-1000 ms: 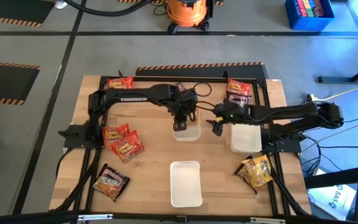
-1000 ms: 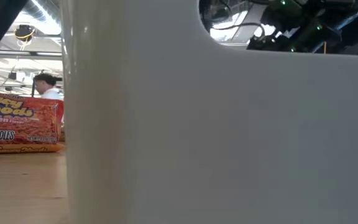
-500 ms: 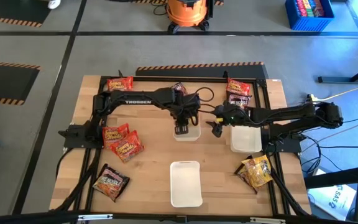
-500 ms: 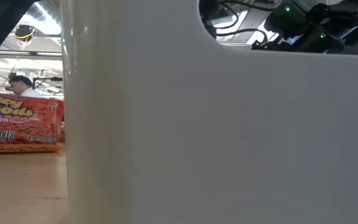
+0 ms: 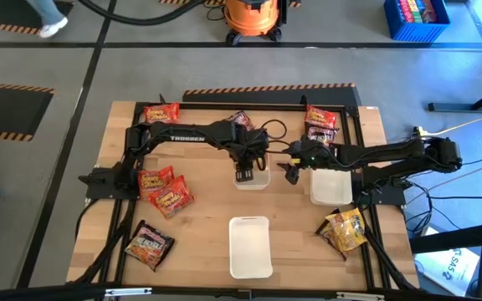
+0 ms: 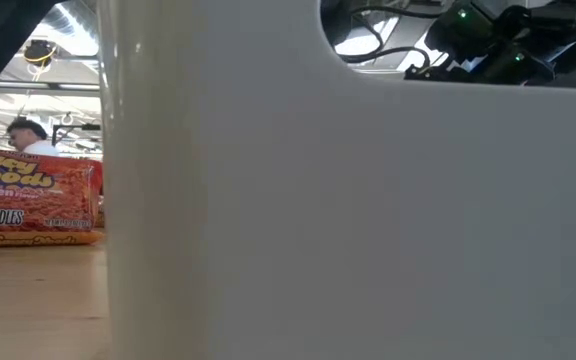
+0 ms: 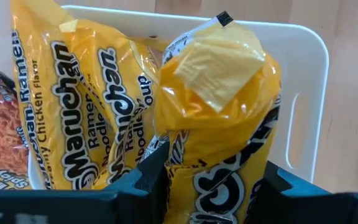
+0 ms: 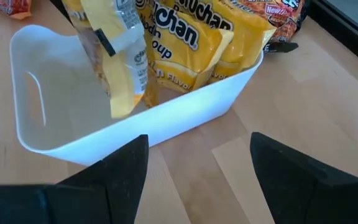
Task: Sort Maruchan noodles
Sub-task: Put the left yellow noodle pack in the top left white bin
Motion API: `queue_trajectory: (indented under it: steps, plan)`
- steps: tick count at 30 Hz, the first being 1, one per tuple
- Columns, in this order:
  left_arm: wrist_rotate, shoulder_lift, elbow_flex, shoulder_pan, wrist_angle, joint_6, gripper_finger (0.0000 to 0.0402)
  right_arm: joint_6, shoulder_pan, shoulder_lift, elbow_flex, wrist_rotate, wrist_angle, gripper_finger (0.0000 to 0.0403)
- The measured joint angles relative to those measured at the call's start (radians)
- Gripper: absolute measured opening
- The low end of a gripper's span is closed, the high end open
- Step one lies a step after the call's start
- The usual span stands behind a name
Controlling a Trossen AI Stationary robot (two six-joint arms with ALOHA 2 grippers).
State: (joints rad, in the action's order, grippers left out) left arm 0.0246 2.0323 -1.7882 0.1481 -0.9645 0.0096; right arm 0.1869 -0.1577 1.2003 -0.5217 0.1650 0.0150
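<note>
My left gripper [image 5: 244, 173] is shut on a yellow Maruchan noodle packet [image 7: 219, 93] over the middle white tray [image 5: 262, 181]. The tray [image 7: 303, 81] holds two more yellow packets [image 7: 86, 124] standing on edge. In the right wrist view the held packet [image 8: 114, 56] hangs down into the tray [image 8: 166, 118]. My right gripper [image 5: 293, 173] stands open just right of this tray, with nothing between its fingers [image 8: 197, 168]. Red packets [image 5: 164, 188] and a dark one [image 5: 148, 245] lie on the left of the table. My left gripper pinches the yellow packet between its two fingers, across the packet's upper part [image 7: 213, 186], coming from above and pointing steeply down. The packet hangs below the fingers, its sealed free end [image 7: 219, 59] lowest, inside the tray walls. Whether that end touches the tray's floor I cannot tell.
A second white tray [image 5: 329, 186] stands on the right and a third [image 5: 250, 247] near the front. Packets lie at the back left [image 5: 161, 111], back middle [image 5: 241, 119] and back right [image 5: 320, 124]; a yellow one [image 5: 346, 230] lies front right. The low view is mostly blocked by a tray wall [image 6: 348, 220].
My left gripper has sunk a little toward the middle tray with the yellow packet still held, bringing the packet's lower end down between the tray walls.
</note>
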Motion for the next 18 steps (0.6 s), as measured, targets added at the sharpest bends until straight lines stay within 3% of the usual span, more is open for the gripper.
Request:
queue_trajectory:
  steps: [18]
  plan:
    - [-0.008,0.080,0.002,0.004,-0.030,-0.015,0.0135,0.017,0.000,0.131,0.000,-0.070,0.103,0.0262]
